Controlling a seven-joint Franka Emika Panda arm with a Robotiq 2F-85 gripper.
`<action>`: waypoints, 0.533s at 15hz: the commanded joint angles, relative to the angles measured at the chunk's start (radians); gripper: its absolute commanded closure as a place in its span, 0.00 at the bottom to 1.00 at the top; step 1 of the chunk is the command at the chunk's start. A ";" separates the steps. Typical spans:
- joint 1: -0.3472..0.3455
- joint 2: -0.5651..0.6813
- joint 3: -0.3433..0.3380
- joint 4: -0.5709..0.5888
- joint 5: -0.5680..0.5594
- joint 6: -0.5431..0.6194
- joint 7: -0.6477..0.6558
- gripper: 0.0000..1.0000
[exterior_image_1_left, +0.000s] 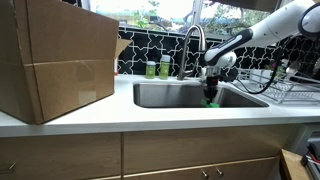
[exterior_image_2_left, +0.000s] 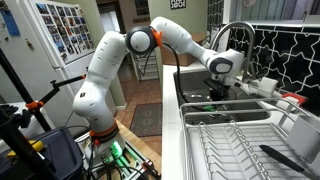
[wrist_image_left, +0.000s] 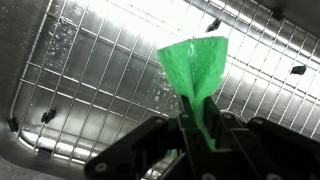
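The gripper (wrist_image_left: 200, 128) is closed narrowly on a green cloth (wrist_image_left: 197, 62). In the wrist view its two dark fingers (wrist_image_left: 226, 135) pinch the lower end of the cloth from both sides. The rest of the cloth spreads out beyond the fingertips into a wider, creased flap. Behind the cloth lies the wire grid (wrist_image_left: 95, 70) that covers the bottom of the steel sink (wrist_image_left: 30, 140). The cloth hangs above the grid, and I cannot tell whether its tip touches it.

In an exterior view the gripper (exterior_image_1_left: 211, 90) reaches down into the sink (exterior_image_1_left: 165, 95), near the basin's right-hand part in that picture. The green cloth (exterior_image_1_left: 211, 99) shows just below it, inside the basin. The curved faucet (exterior_image_1_left: 194, 42) stands right behind the gripper. Two green containers (exterior_image_1_left: 158, 68) sit on the ledge behind the sink, against the patterned tile wall.

A large cardboard box (exterior_image_1_left: 55, 60) stands on the counter (exterior_image_1_left: 100, 118), close to the sink. A wire dish rack (exterior_image_1_left: 285, 88) sits on the other side of the basin. In an exterior view the white arm (exterior_image_2_left: 120, 55) arches over from its base to the sink, with the dish rack (exterior_image_2_left: 235, 140) in the foreground.
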 joint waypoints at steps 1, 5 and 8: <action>0.011 -0.108 -0.035 -0.096 0.027 -0.035 0.046 0.88; 0.020 -0.207 -0.067 -0.188 0.020 -0.027 0.072 0.82; 0.033 -0.296 -0.088 -0.259 0.011 -0.019 0.076 0.82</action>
